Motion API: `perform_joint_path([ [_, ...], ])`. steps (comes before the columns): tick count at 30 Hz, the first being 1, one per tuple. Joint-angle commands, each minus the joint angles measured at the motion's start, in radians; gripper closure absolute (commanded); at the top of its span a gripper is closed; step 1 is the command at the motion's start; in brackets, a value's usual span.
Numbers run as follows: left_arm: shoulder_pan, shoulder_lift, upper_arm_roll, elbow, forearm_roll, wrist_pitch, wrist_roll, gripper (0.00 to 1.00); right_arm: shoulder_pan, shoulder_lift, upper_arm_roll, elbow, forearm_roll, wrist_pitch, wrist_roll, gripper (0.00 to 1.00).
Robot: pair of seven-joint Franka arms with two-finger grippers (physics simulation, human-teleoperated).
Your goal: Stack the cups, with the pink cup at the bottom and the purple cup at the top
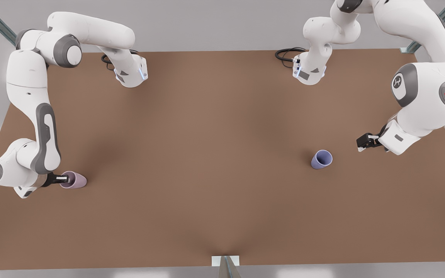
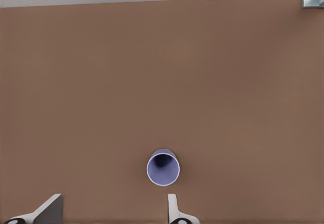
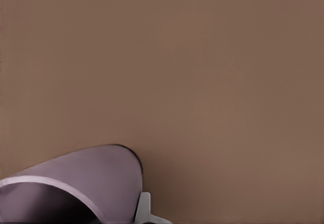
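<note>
A plain brown table (image 1: pixel 214 162) fills the front view. The purple cup (image 1: pixel 321 159) stands upright on it, mouth open. Far from that cup, toward the front view's left, the pink cup (image 1: pixel 73 180) sits slightly nearer the table's front edge.

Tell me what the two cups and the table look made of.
Pink cup: matte, plain, thin-walled, looks like plastic or glazeless ceramic; no shine to settle it. The right claw is at its rim.
Purple cup: same matte, even finish, likely the same material; the left claw hovers open beside it.
Table: flat brown, no grain or gloss, perhaps fibreboard or laminate.
</note>
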Motion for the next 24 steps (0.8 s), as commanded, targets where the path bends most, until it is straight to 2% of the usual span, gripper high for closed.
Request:
perform_joint_path([
  [1,0.001,-0.001,0.0,-0.001,0.001,-0.002,-0.004,0.0,0.004,-0.017,0.002,-0.009,-0.005,-0.005,-0.118,0.79],
  [4,0.001,-0.001,0.002,-0.001,0.001,-0.004,-0.005,0.0,0.041,-0.096,0.005,-0.081,-0.002,-0.028,-0.095,0.79],
  [10,0.001,-0.01,0.002,-0.001,-0.001,-0.007,-0.005,0.0,0.323,-0.184,0.007,-0.072,0.003,-0.222,0.419,0.79],
  [17,0.001,-0.016,0.002,-0.001,-0.001,-0.008,-0.002,0.0,0.69,-0.184,0.007,0.008,0.004,-0.108,0.764,0.79],
  [20,0.001,-0.016,-0.001,-0.001,-0.001,-0.008,-0.004,0.0,0.796,-0.078,0.01,0.165,0.006,-0.11,1.0,0.79],
  [22,-0.001,-0.01,-0.003,-0.001,-0.001,-0.027,-0.007,0.0,0.81,0.046,0.076,0.33,0.003,-0.116,1.169,0.79],
  [24,0.001,0.001,0.0,-0.013,-0.005,-0.03,-0.017,0.0,0.885,0.215,0.074,0.593,-0.004,-0.163,1.35,0.79],
])
